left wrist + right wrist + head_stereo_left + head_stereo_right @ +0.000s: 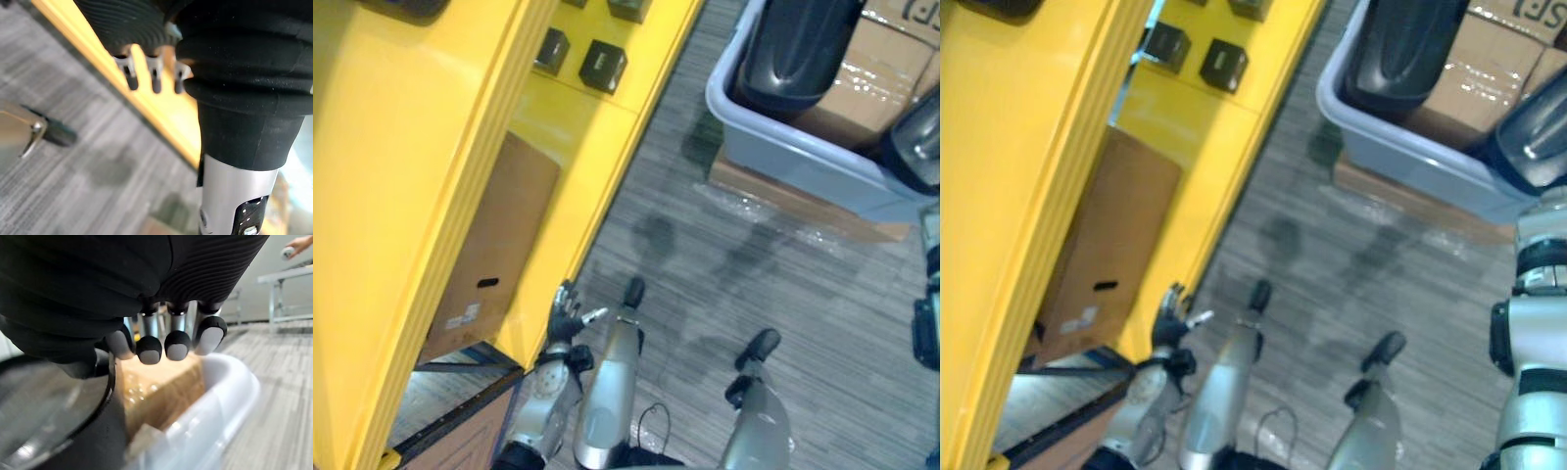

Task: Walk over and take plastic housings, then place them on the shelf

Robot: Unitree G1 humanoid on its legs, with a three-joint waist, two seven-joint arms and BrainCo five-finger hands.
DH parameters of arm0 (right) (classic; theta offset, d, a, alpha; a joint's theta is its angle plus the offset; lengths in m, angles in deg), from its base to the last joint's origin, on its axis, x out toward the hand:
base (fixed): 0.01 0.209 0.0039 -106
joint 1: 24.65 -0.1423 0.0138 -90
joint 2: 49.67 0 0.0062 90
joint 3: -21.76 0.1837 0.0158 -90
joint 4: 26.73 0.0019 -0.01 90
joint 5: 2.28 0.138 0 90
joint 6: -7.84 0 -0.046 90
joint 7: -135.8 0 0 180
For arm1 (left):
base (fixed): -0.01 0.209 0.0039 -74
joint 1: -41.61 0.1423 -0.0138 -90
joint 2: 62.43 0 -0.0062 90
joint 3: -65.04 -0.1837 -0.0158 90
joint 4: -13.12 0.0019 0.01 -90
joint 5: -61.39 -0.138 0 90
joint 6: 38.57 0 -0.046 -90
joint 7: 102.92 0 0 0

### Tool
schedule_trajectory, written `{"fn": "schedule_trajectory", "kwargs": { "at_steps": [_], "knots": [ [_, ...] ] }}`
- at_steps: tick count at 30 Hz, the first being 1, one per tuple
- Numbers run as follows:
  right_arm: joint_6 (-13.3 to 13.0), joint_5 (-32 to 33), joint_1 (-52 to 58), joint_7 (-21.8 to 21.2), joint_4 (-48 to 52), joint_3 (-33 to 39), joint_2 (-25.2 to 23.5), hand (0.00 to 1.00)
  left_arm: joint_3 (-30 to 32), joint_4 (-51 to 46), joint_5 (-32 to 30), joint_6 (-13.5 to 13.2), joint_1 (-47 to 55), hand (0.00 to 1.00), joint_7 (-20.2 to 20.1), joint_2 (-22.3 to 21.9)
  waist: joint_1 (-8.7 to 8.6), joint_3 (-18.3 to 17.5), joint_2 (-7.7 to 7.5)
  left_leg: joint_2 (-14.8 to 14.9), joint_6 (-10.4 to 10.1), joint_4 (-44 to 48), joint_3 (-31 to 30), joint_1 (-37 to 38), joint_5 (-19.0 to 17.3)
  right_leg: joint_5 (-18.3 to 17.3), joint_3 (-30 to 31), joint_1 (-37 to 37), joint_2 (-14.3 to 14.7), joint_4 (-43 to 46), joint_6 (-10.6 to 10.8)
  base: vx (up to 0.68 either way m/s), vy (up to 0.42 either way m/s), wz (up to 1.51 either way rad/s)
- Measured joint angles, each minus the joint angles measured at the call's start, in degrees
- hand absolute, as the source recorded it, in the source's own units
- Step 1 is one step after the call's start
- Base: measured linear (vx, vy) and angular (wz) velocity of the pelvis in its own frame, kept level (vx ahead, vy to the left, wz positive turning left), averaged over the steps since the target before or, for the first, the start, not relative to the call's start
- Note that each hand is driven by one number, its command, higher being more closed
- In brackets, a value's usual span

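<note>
Right hand (177, 345) was noted right at a black plastic housing (1536, 135), at the edge of the grey bin (783, 162); whether it gripped it could not be told. A second housing (798, 44) was seen lying in the bin against cardboard (876, 69). Left hand (568, 315) was held low beside the yellow shelf (431, 147), fingers loose and apart, empty.

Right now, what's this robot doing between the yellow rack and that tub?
The robot stands between a yellow shelf on its left and a grey bin holding dark plastic housings, ahead on its right. Its right hand is over the bin, right at one housing; whether it grips it cannot be told. A second housing lies in the bin. Its left hand hangs open and empty beside the shelf.
</note>
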Motion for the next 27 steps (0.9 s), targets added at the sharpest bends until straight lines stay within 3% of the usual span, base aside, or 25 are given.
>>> {"fn": "schedule_trajectory", "kwargs": {
  "at_steps": [3, 10, 17, 22, 24, 26, 27],
  "knots": [
    [-0.03, 3.01, 0.0, 3.71, -0.27, 1.61, 0.96, 0.0, -1.01, 3.64, -0.06, 0.45, 0.7, 0.0, -0.86, 0.0, 1.02, -0.35, 1.21, -0.01, 0.01, -0.08, 0.01, -0.15, -0.01, -0.01, 0.01, -0.28, -0.02, -0.02, 0.0, 0.0, 0.0, 0.0],
    [-1.0, 4.13, -0.61, 10.49, -0.35, 1.6, 2.17, 0.0, -2.06, 8.59, -0.07, -0.44, 3.18, 0.0, -3.36, -0.22, 1.69, -0.13, 2.05, -0.03, 0.03, 0.06, -0.03, -0.22, -0.08, -0.02, -0.02, -0.37, -0.01, -0.05, -0.01, 0.0, 0.002, 0.0],
    [-6.52, 3.89, -1.98, 17.57, 2.52, 0.81, 4.42, 0.0, -1.82, 8.44, -0.06, -2.1, 3.71, 0.0, -4.48, -0.37, 1.07, -0.04, 2.39, 0.4, -0.06, 1.92, -0.03, 0.21, -1.07, 0.04, 0.1, 0.74, 0.57, -0.13, -0.07, -0.02, 0.01, -0.03],
    [-10.45, 3.78, -3.27, 20.29, 9.5, -0.55, 4.97, 0.0, 1.12, 6.46, -0.07, -2.32, 5.31, 0.0, -5.04, -0.28, -0.73, 1.83, -0.23, 1.78, -0.41, 1.7, 0.48, 4.04, -2.03, -0.1, 0.39, 4.38, 1.93, -1.47, -0.52, -0.02, -0.013, -0.1],
    [-12.1, 3.76, -2.57, 20.29, 13.91, 0.6, 4.9, 0.0, 3.08, 3.38, -0.14, -1.97, 7.25, 0.0, -6.08, -0.29, -2.26, 3.42, -2.56, 2.34, -0.56, 0.18, 1.0, 7.2, -2.07, -0.38, 0.4, 6.73, 2.4, -2.44, -0.99, 0.02, -0.032, -0.11],
    [-13.13, 3.68, -0.48, 20.3, 17.7, 3.1, 4.84, 0.0, 3.99, 1.34, -0.39, -1.72, 8.53, 0.0, -6.57, -0.27, -3.36, 4.09, -3.81, 2.57, -0.61, -1.0, 1.53, 9.6, -2.04, -0.29, 0.43, 8.66, 2.5, -2.94, -0.82, 0.06, -0.029, -0.07],
    [-14.96, 3.98, 2.37, 20.35, 21.38, 6.27, 4.19, 0.0, 5.17, -0.97, -0.97, -1.32, 9.77, 0.0, -6.78, -0.26, -4.13, 4.23, -5.18, 2.82, -0.63, -2.0, 2.07, 11.19, -2.05, -0.27, 0.44, 9.85, 2.65, -3.53, -0.79, 0.09, -0.027, -0.08]
  ]
}}
